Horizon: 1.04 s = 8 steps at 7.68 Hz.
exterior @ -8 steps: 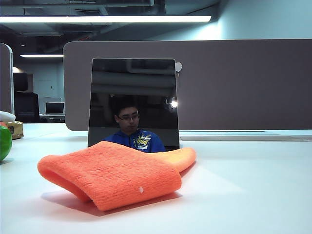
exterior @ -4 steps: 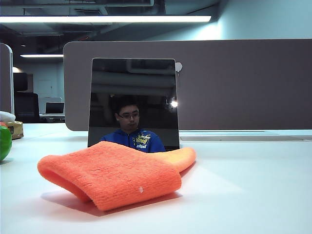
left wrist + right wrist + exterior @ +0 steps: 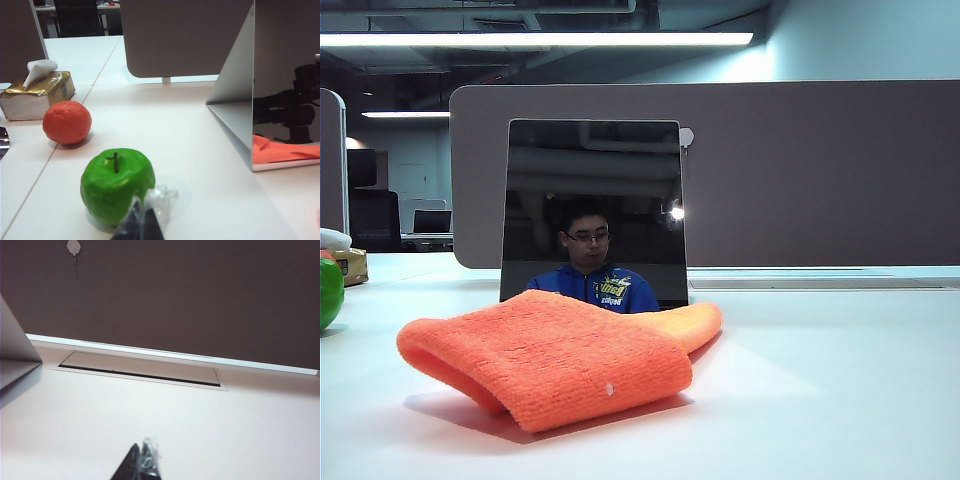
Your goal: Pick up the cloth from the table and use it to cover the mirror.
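The cloth (image 3: 555, 355) lies folded on the white table (image 3: 820, 400), directly in front of the mirror (image 3: 592, 210) and close to its base; whether the two touch cannot be told. Its near fold faces the exterior camera; a paler yellow-orange flap shows at its right rear. The mirror stands upright well in front of the grey partition panel (image 3: 800, 170), which closes off the far side of the table. Open tabletop extends to the right of cloth and mirror, broken only by a flush cable flap (image 3: 140, 369) at the foot of the partition. To the left the room is more crowded: a green apple (image 3: 117, 184), an orange ball (image 3: 67, 122) and a tissue box (image 3: 37, 94) sit in a row, well apart from the mirror's slanted side. The left tool (image 3: 142, 224) sits well above the table on the near side of the green apple, jaws closed and holding nothing. The right tool (image 3: 142, 462) sits over bare table right of the mirror, likewise closed and empty.
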### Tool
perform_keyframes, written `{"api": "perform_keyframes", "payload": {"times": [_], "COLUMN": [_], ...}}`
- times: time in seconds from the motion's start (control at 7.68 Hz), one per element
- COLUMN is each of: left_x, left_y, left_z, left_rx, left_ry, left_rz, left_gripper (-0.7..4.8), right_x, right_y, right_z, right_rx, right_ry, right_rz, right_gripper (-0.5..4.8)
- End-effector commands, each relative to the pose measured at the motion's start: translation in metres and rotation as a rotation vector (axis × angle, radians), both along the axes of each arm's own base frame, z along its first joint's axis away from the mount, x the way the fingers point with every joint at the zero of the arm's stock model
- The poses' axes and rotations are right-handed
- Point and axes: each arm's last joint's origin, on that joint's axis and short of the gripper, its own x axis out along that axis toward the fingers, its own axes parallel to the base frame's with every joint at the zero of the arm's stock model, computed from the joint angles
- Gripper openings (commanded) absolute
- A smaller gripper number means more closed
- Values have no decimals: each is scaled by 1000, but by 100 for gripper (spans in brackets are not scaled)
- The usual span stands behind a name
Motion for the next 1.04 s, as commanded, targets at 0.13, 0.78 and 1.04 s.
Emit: {"api": "perform_keyframes", "payload": {"times": [0.13,0.78,1.04], "left_x": [-1,-3,21], "left_y": [-4,-11,-16], "left_z": [5,111,115], "left_rx": [-20,-50,-59], "left_ry": [-25,184,289], "left_rz": [-128,-384,-450], "left_gripper": [-5,-5,-5], "right_x": [-2,-10,11], "right_y": [0,3,6], "right_z": [7,145,159], "right_rx": [3,-86,-79], "right_ry": [-31,242,343], "right_rz": [0,114,187], "right_gripper": [-1,-1,-1]}}
